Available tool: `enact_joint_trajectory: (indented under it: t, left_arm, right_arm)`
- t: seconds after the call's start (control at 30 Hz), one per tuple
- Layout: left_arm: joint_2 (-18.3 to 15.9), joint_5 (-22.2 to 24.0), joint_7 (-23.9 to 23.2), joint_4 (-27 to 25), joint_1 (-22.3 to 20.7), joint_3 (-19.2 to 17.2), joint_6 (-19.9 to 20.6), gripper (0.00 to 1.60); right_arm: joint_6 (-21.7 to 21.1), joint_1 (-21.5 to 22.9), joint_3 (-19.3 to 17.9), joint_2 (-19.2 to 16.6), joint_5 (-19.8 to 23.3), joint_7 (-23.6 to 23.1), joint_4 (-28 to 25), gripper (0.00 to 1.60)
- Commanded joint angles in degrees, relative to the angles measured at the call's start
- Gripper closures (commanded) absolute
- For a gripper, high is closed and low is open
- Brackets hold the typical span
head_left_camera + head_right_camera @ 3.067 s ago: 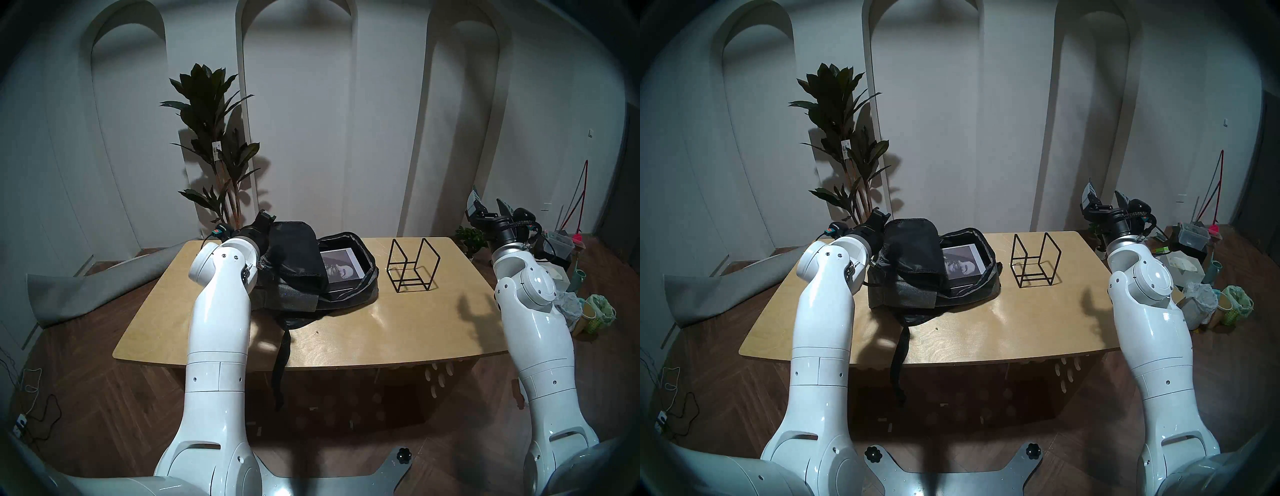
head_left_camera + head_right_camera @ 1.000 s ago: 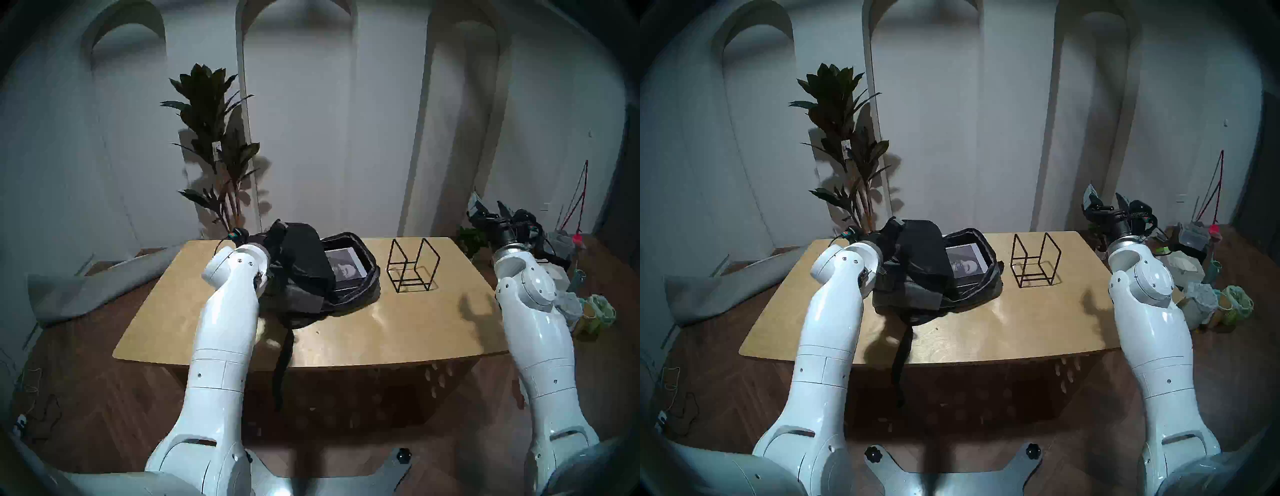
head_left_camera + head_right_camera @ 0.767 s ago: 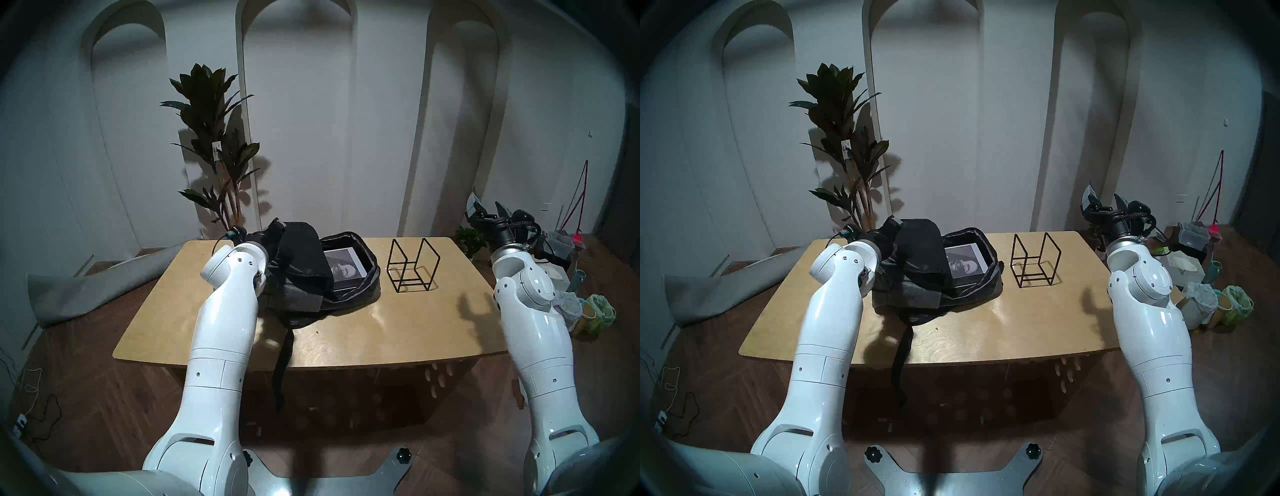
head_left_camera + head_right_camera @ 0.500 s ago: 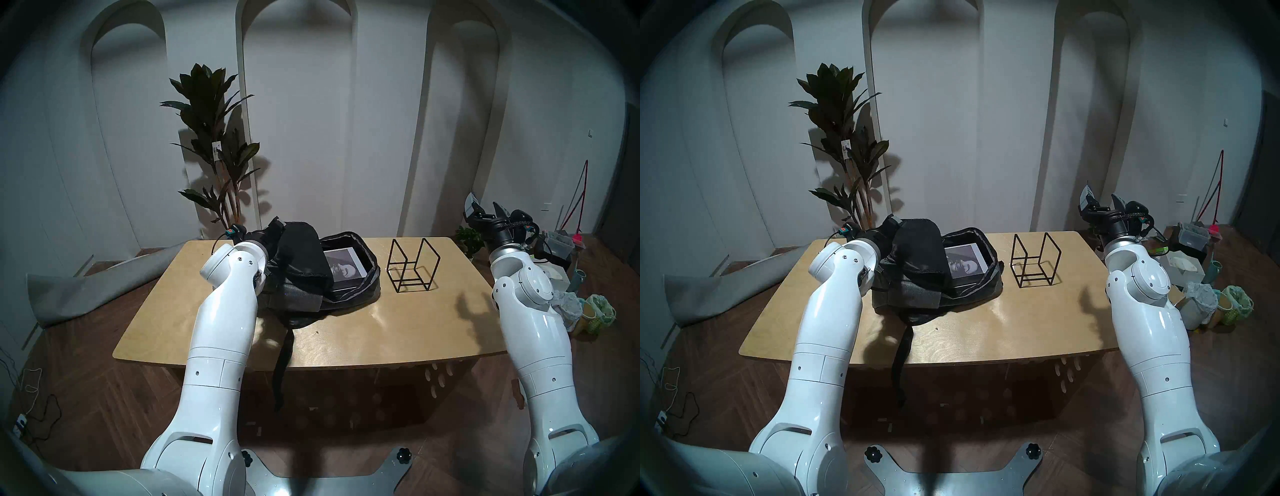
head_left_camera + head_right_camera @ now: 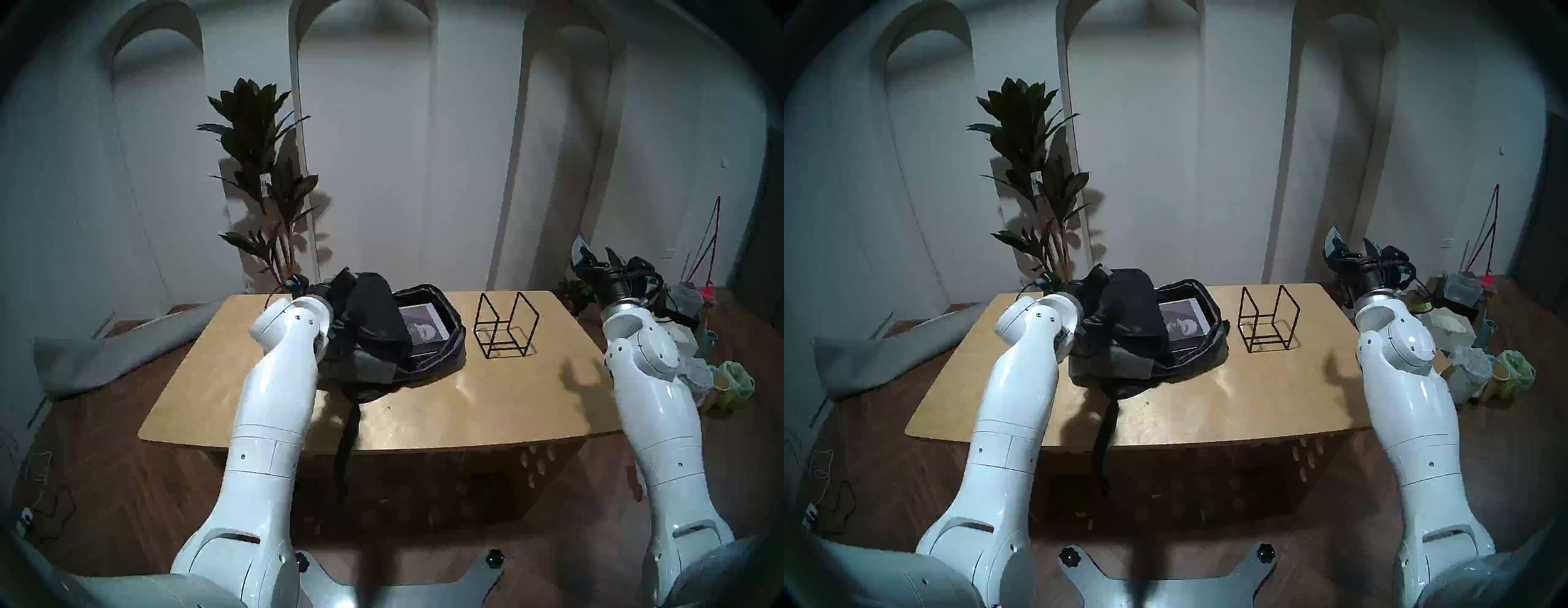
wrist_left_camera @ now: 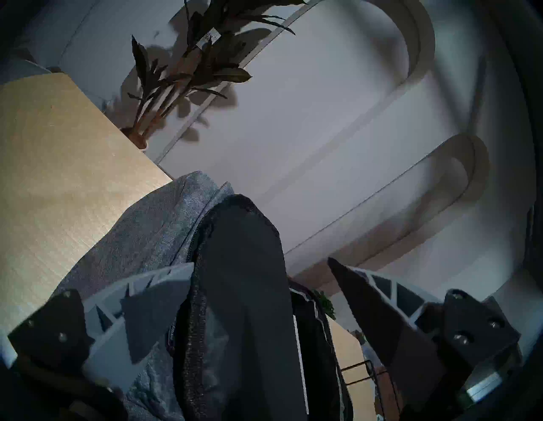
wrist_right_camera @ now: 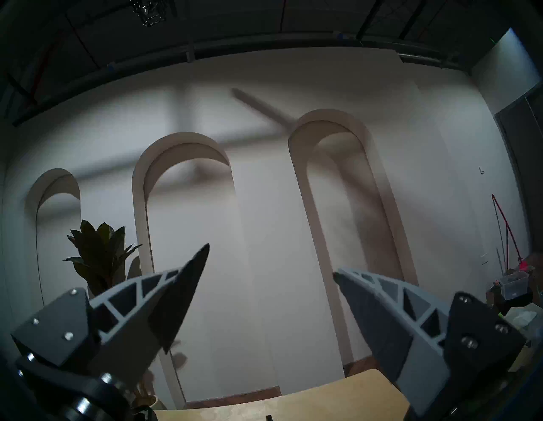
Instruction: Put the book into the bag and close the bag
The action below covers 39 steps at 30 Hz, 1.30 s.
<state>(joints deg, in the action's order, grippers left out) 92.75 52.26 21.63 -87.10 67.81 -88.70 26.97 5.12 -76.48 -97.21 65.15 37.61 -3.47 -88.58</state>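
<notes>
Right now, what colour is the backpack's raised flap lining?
Black, on the flap of the grey backpack; head stereo left view shows it best.

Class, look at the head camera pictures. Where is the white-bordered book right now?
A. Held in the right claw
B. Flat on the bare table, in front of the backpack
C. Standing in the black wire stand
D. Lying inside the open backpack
D: the book lies in the open backpack, partly under its raised flap; the wire stand and right claw hold nothing.
</notes>
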Motion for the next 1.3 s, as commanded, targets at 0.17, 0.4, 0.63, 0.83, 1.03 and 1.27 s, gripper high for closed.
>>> enact_joint_trajectory:
  t: [0.17,0.4,0.63,0.83,1.03,1.27]
  left_arm:
    - [-0.6,-0.4,-0.5,0.7,-2.9,1.7,2.0,0.01]
    - [-0.9,-0.5,-0.4,1.9,-3.8,2.4,3.3,0.61]
    - [-1.3,-0.7,-0.2,2.4,-4.4,2.5,4.0,0.78]
    - [-2.3,-1.7,0.5,2.9,-5.2,3.6,6.4,0.8]
    - [-2.9,-2.3,0.2,2.8,-5.4,4.4,7.8,0.88]
    - [-3.0,-2.7,0.4,3.1,-5.6,5.2,9.5,0.92]
  right_arm:
    - [0.0,1.0,-0.4,-0.2,0.7,-0.1,-0.6,0.0]
    - [-0.6,1.2,-0.9,-0.2,1.8,0.0,-0.6,0.0]
    - [-0.7,1.2,-1.1,-0.1,2.4,-0.1,-0.4,0.0]
    - [-0.7,1.3,-1.3,-0.2,3.3,-0.8,0.3,0.0]
    - [-0.5,1.5,-1.4,-0.1,3.9,-1.2,1.0,0.0]
    - [0.2,1.7,-1.7,-0.3,4.6,-2.3,2.5,0.0]
